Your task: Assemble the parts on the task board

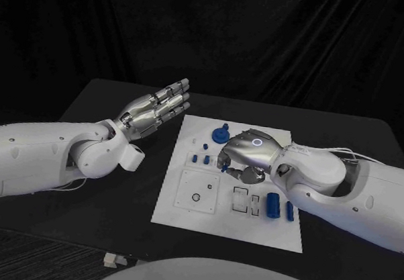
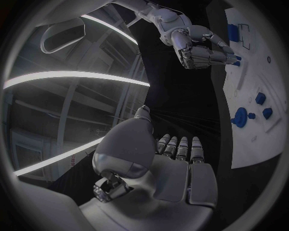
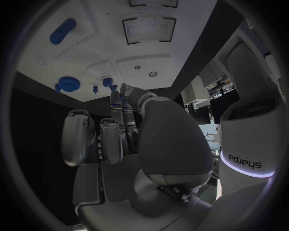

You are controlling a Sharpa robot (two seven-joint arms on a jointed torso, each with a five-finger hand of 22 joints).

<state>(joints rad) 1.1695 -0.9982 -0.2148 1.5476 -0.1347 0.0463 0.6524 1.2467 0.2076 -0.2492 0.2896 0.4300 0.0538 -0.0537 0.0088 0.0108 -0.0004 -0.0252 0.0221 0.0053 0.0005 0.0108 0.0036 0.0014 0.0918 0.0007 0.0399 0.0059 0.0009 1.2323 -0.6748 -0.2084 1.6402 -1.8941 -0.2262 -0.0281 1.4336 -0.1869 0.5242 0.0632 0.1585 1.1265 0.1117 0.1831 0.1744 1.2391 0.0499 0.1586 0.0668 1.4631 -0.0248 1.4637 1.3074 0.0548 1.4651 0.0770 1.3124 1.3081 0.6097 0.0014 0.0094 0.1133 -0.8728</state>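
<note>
The white task board [image 1: 251, 229] lies in the middle of the black table. My right hand [image 1: 244, 154] is over its middle, fingers curled down. Thumb and a finger meet on a small blue part [image 3: 114, 89] and pinch it well above the board [image 3: 102, 48]. A round blue part [image 1: 220, 134] stands near the far edge, with two small blue pieces [image 1: 200, 159] beside the hand. A blue cylinder [image 1: 273, 205] lies at the right. My left hand [image 1: 156, 111] hovers off the board's far left corner, fingers straight and apart, holding nothing.
A square inset plate with small holes [image 1: 196, 191] and rectangular slots [image 1: 244, 200] take up the board's near half. A second blue piece [image 1: 290, 212] lies by the cylinder. Bare black table [image 1: 89, 202] surrounds the board.
</note>
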